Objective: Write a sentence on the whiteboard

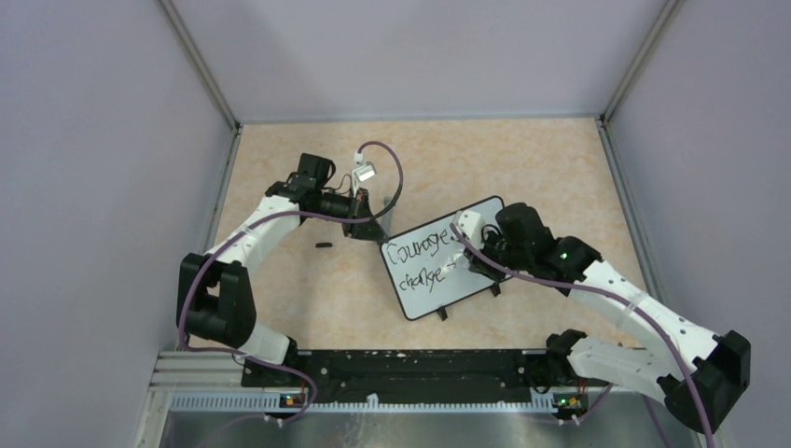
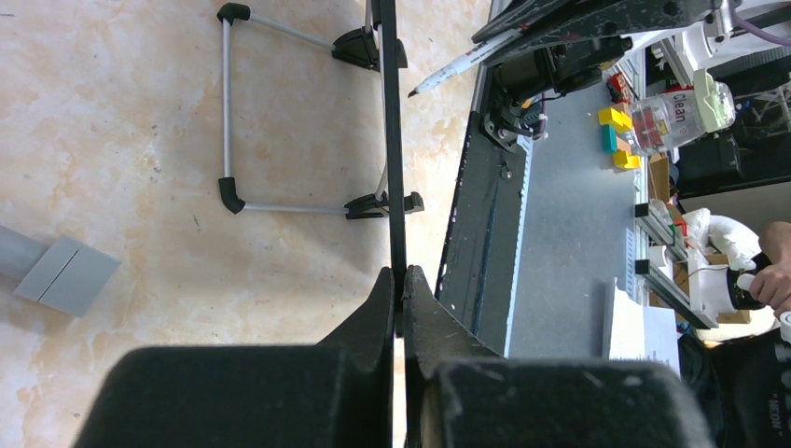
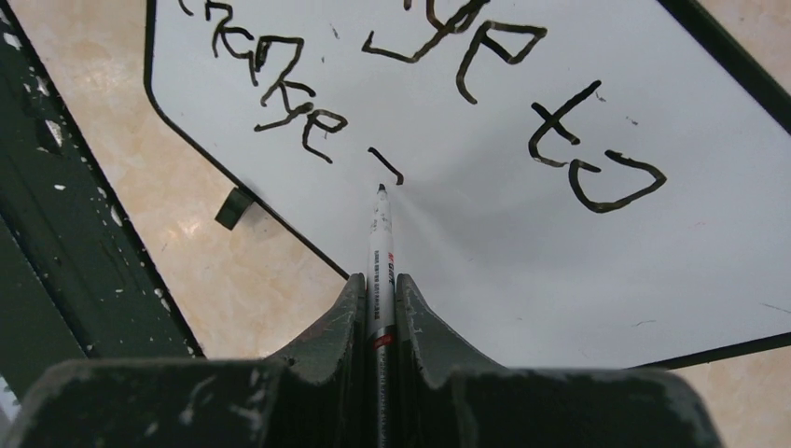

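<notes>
the whiteboard (image 1: pixel 438 271) is lying near the middle of the beige table (image 1: pixel 308 308), turned at an angle so its long edges are running diagonally, between the two arms. the left gripper (image 1: pixel 366 224) is reaching in at the board's far left corner. in the left wrist view the board (image 2: pixel 393 140) is showing edge-on as a thin black line, and the left gripper (image 2: pixel 399 280) is pinching that rim with its jaws closed tight on it. a wire stand (image 2: pixel 227 112) with black feet is sticking out from the board's back.

the right gripper (image 1: pixel 471 257) is hovering over the board's right half, its jaws closed around a marker (image 3: pixel 381 243) that is pointing down at the white surface (image 3: pixel 522 261). the sentence (image 3: pixel 280 84) is reading "courage to" on the upper line and "change" on the lower, in black handwriting. a short slanted stroke (image 3: pixel 385 164) is standing just after "change", and the marker tip is sitting right at its lower end; whether it is touching the board is not clear.

a small black piece (image 1: pixel 324 245) is lying on the table just left of the board.
</notes>
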{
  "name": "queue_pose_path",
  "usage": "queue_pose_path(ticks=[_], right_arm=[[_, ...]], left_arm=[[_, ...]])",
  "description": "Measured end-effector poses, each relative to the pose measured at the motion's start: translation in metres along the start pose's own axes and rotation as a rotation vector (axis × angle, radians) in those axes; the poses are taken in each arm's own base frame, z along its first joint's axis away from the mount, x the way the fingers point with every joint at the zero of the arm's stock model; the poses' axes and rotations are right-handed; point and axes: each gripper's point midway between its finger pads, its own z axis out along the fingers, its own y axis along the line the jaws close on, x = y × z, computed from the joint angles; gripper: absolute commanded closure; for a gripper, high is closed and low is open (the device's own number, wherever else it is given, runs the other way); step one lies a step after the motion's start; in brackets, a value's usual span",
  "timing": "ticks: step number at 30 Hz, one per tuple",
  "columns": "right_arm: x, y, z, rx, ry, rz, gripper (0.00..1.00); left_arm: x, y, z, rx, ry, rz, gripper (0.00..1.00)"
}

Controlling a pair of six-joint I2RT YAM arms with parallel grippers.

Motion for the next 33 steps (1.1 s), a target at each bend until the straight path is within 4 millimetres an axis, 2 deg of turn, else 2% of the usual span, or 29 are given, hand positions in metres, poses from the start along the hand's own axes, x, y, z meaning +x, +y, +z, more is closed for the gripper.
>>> queue_pose_path(ticks=[7,18,27,33], right_arm=[[-0.017,-0.002,-0.004,-0.001,-0.052,-0.001,1.00],[-0.027,-0.014,0.000,0.057,-0.084,0.008,1.00],[-0.013,-0.006,0.005,0.022,-0.050,0.014,1.00],[0.006,0.004,0.010,-0.024,0.006,0.010,1.00]], left_arm=[[0.000,0.000,0.000,0.002,0.000,0.000,1.00],[0.000,0.000,0.000,0.003,0.000,0.000,1.00],[0.000,0.000,0.000,0.000,0.000,0.001,1.00],[0.000,0.000,0.000,0.000,0.000,0.002,1.00]])
